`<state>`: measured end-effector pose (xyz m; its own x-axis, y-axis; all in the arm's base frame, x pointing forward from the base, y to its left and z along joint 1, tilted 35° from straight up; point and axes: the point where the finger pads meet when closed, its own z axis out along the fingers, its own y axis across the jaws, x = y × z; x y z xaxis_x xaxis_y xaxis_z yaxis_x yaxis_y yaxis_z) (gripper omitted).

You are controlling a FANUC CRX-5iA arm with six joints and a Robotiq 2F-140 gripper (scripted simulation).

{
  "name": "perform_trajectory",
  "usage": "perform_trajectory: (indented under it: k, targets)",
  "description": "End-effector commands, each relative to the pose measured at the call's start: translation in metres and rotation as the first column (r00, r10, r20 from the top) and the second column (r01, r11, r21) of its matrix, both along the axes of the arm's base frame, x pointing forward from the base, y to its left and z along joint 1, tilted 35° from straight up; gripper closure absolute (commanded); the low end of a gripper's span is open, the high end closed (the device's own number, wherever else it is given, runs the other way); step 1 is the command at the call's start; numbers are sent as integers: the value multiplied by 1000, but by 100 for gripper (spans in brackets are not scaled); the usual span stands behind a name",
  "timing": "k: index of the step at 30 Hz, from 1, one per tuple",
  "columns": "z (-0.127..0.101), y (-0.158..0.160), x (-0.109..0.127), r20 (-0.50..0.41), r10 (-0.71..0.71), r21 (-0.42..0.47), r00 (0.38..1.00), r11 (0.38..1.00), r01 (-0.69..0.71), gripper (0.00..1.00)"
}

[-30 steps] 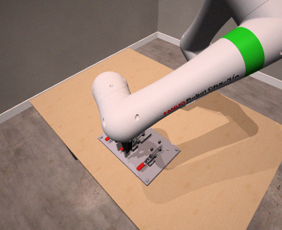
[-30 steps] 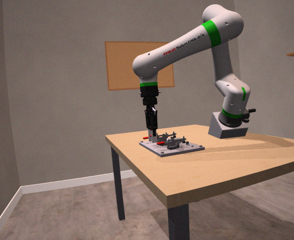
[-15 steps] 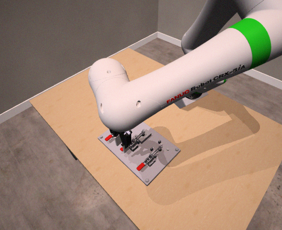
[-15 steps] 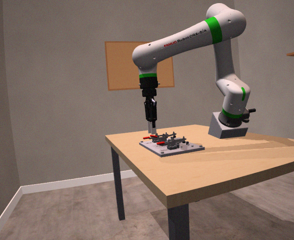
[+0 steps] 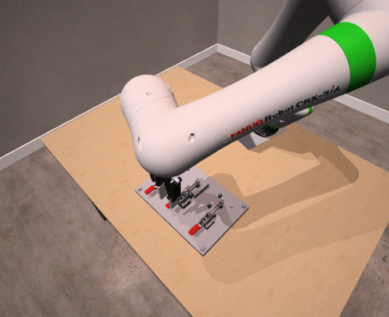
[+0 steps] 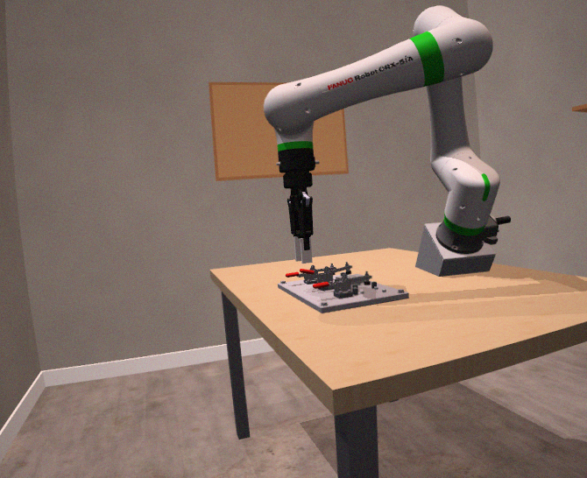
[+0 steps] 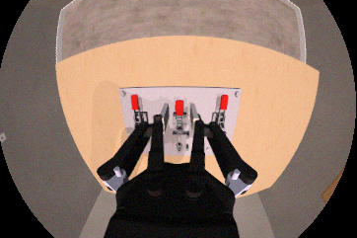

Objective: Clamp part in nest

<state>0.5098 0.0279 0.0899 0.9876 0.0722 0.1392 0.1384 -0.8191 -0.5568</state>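
The part, a grey block, lies in the middle nest under the tip of the middle clamp's bar. The middle clamp's red handle stands higher than the two outer handles, its free end raised in the exterior view. Whether the bar is level and how the block meets its pads and blocks is too small to tell. My gripper is partly open and empty, pointing down. Its fingers are above the middle handle, one to each side of it in the wrist view.
The fixture plate also carries a near clamp with a red handle and a far clamp with a red handle, one on each side of the middle clamp. Bolts stand at the plate's corners.
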Motion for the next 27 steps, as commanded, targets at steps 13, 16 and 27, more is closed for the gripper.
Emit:
perform_trajectory:
  k: [13,16,27]
  targets:
    - [0,0,0,0,0,0,1000,1000,0,100]
    - [0,0,0,0,0,0,1000,1000,0,100]
    - [0,0,0,0,0,0,1000,1000,0,100]
